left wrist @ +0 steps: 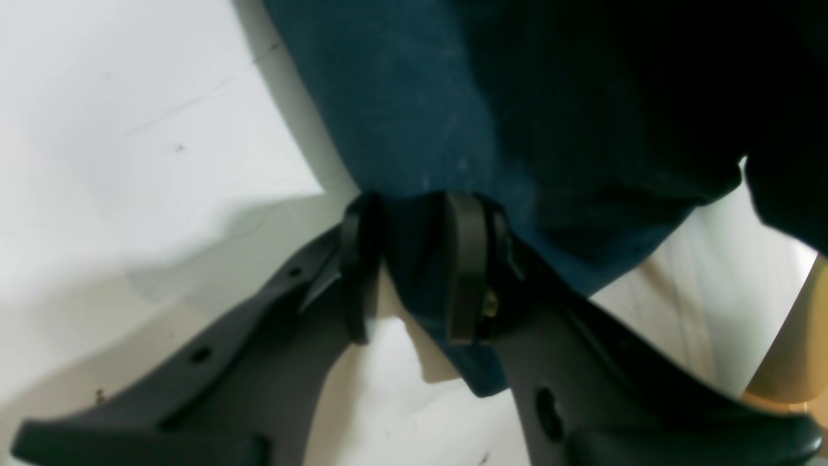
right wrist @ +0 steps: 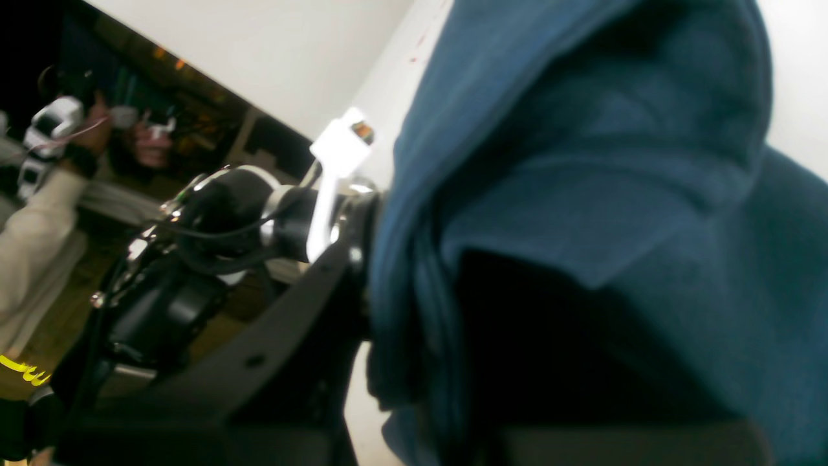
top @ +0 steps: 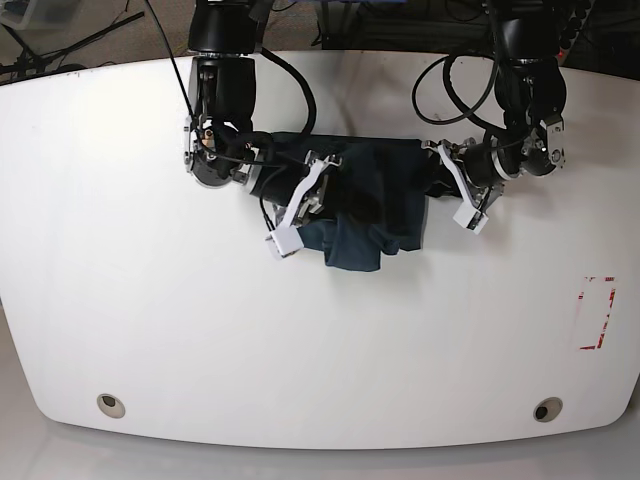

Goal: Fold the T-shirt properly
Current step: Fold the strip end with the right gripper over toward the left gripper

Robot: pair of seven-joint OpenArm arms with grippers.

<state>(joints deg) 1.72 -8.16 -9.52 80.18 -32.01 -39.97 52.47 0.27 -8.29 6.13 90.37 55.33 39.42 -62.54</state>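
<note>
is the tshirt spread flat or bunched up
Bunched up: the T-shirt hangs in uneven folds between the left end effector and the right end effector, not flat.

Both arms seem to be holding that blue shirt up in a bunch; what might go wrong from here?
The left gripper pinches only a thin edge of the T-shirt, so the cloth may slip free. The shirt hangs crumpled between both arms over the table, so a fold may set creases in. Fabric is draped over the right gripper and might snag.
</note>
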